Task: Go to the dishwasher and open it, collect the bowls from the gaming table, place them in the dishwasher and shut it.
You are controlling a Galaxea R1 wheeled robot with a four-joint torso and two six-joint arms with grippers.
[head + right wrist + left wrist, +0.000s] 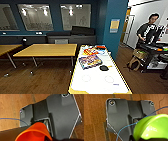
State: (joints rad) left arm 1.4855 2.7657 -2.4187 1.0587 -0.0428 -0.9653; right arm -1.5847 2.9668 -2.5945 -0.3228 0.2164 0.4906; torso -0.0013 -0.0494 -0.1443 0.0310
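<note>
Filling much of the left wrist view, a green bowl (pixel 151 127) sits close against that arm's dark plate, over brown wooden flooring (pixel 95 119), with a thin blue cable (pixel 126 126) crossing in front. The right wrist view has an orange bowl (pixel 33 132) the same way, its open mouth turned toward the camera, against that arm's own plate. Whether either gripper is clamped on its bowl I cannot tell; the fingers are not distinguishable.

The head view gives the room instead. A long white-topped table with a yellow edge (pixel 100 82) runs away from the robot; on it lie a colourful box (pixel 90 61), a second bright box (pixel 90 51) farther back, and a small dark object (pixel 103 67). To the left stand wooden tables (pixel 47 49) before a dark blue wall with windows (pixel 75 16). At the right, a person (pixel 150 28) stands behind a control rig.
</note>
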